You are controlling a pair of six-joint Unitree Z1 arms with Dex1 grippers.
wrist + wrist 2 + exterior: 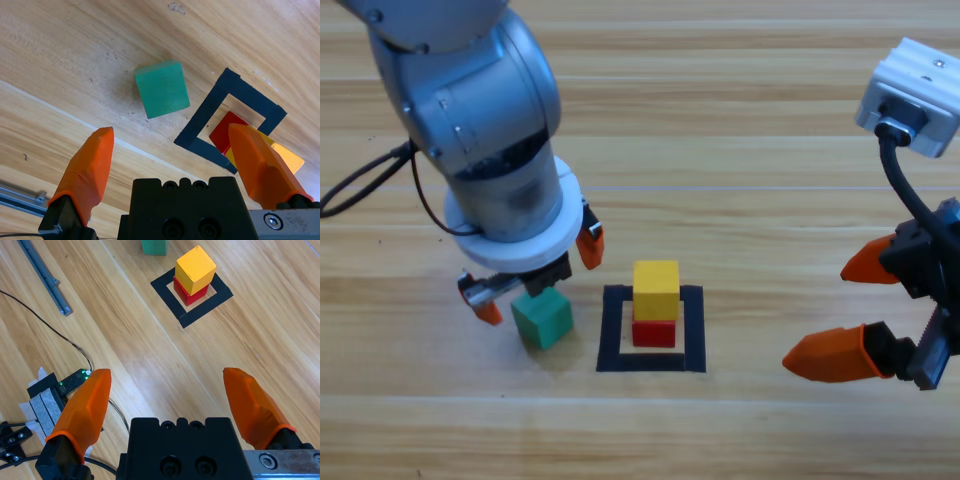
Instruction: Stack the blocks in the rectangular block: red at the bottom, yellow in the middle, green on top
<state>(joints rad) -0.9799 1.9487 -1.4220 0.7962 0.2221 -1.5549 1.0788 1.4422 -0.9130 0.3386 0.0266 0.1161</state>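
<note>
You get bright, even light on the counter [750, 120], with only a soft shadow under the green [542, 318] toward 6 o'clock. The right wrist view shows pale glare toward 3 o'clock. Near fingers [87, 170] look slightly soft.

No text, label, brand, number or sign can be read anywhere in the three views. The small teal-green cube [542, 318], the small yellow cube [656, 289] and the small red cube [654, 332] at the centre of the high view all have plain faces. The flat square outline of black tape [612, 332] around the stack is unmarked. The white box-shaped camera housing [910, 95] at the upper right of the high view shows no legible marking. The strips of pale tape [44, 405] at the lower left of the right wrist view are blank.
</note>
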